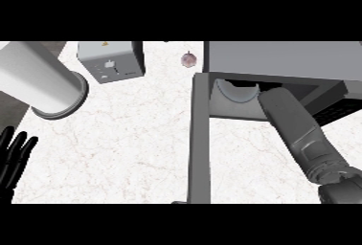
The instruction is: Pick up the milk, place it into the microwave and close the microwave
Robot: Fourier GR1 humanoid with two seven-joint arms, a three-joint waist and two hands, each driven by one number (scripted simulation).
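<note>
The right arm [297, 129] reaches deep into the open microwave [283, 57], presumably to set the milk inside, though hand and milk are hidden, while the left hand [14, 155] rests open at the bench's [127, 143] left edge.

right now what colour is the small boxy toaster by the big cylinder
Light grey small boxy toaster, best seen in the head view.

We can read no words, brands or numbers anywhere. The only sign we find sits on the toaster [111, 61]: a small yellow mark near the far edge of its top face, too small for us to make out
</note>
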